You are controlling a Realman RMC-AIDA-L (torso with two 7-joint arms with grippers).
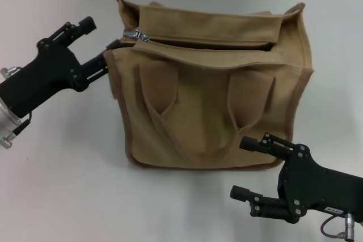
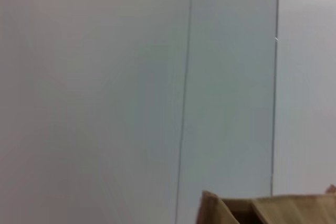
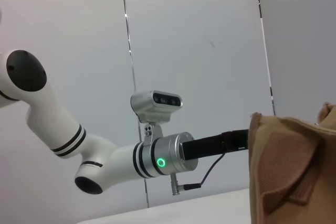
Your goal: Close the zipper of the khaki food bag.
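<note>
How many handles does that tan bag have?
2. One handle loops down the bag's front face; the other handle lies flat along the top at the back, behind the zipper.

Left gripper (image 1: 105, 49) seemingly open, right gripper (image 1: 244, 168) open.

khaki food bag (image 1: 210, 100): 1 | handles (image 1: 170, 106): 2 | zipper (image 1: 198, 42): 1 | grippers: 2 — left gripper (image 1: 102, 46), right gripper (image 1: 245, 168)

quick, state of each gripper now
Left gripper: at the bag's left end; open.
Right gripper: open, empty, before the bag.
</note>
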